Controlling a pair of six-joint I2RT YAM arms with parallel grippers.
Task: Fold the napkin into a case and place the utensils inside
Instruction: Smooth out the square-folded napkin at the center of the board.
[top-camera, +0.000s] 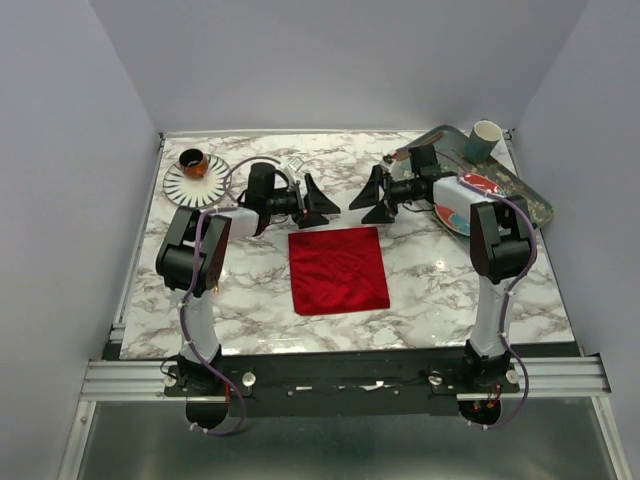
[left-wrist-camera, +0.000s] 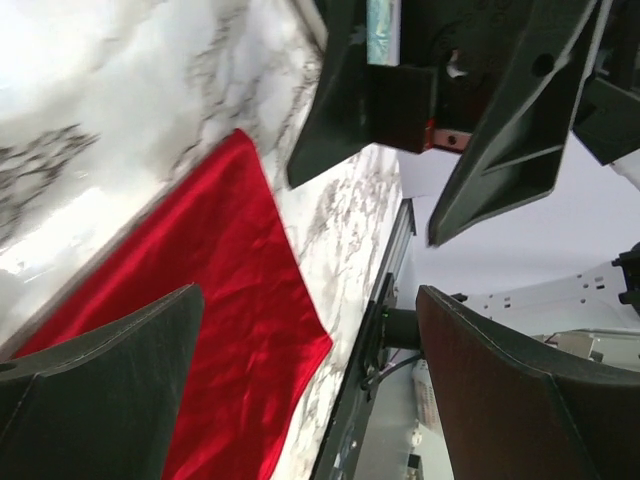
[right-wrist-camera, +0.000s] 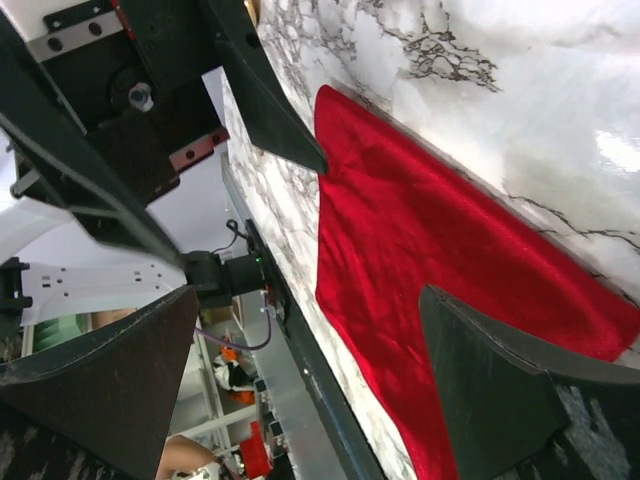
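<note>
While the napkin (top-camera: 338, 270) lies unfolded on the worktop (top-camera: 450, 295) | left jaws, right jaws wide, empty, poised to fold | utensils possibly far-right, unclear.

Plain red napkin (top-camera: 338, 270) lying flat on marble table (top-camera: 430, 290), left gripper (top-camera: 322, 203) and right gripper (top-camera: 368, 197) facing each other just behind it, fingers (top-camera: 315, 190) spread wide, striped plate (top-camera: 180, 185) with brown cup (top-camera: 193, 161) back left, tray (top-camera: 530, 195) with pale green cup (top-camera: 486, 140) back right
</note>
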